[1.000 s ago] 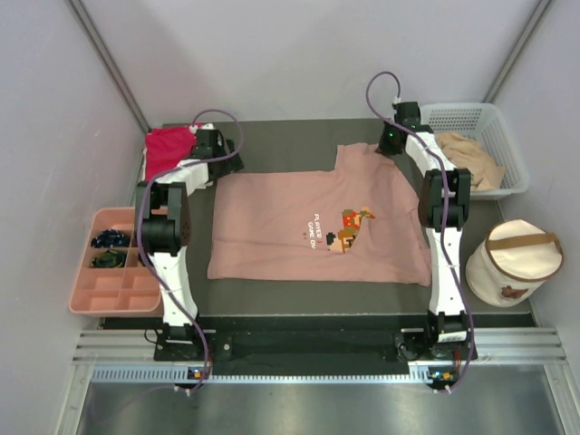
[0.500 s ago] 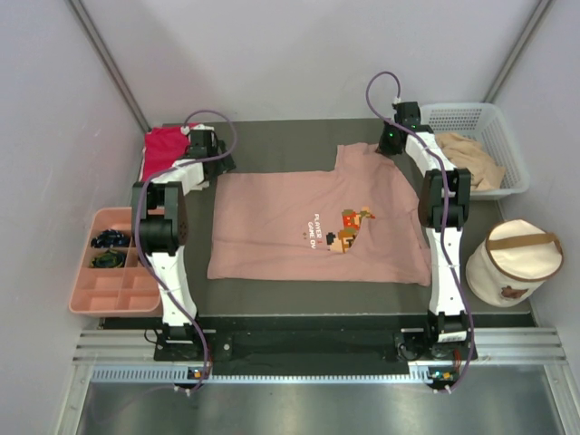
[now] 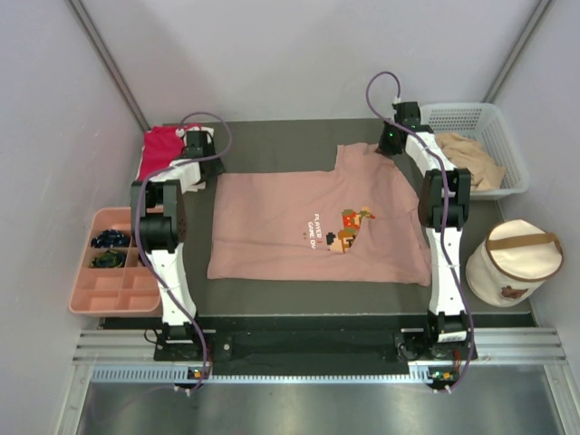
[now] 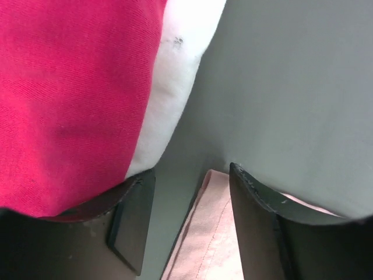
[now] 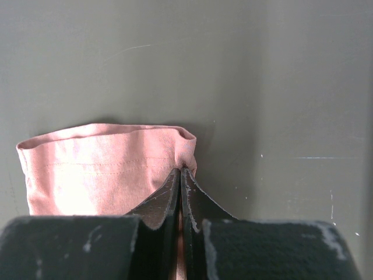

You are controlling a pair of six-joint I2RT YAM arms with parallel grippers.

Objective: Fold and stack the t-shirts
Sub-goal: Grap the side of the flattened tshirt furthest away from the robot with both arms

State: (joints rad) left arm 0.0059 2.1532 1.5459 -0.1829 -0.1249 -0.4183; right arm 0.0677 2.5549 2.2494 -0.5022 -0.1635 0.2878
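1. Pink t-shirt (image 3: pixel 299 227) lay spread flat on the table (image 3: pixel 290 136), print up, between your two arms. No fold showed in it.
2. Your right gripper (image 5: pixel 180 172) sat at the shirt's far right corner. Its jaws were closed tight on the sleeve hem, with the cloth pinched at the tips.
3. Your left gripper (image 4: pixel 186 181) sat at the far left corner. Its jaws stood apart with the pink hem lying between them, and nothing was clamped there.
4. A red t-shirt (image 4: pixel 70 87) on a white t-shirt (image 4: pixel 180 70) lay just beside that gripper. The red cloth crowded the left finger, but you could not tell whether the two touched.
5. The step in hand looked like taking hold of both far corners for the first fold.
6. The next move called for you to close the left jaws on the pink hem alone. After that, both corners would need to rise together and travel toward the near edge.
7. You had to watch the stack on the left, because a careless close there could have caught red cloth along with pink.
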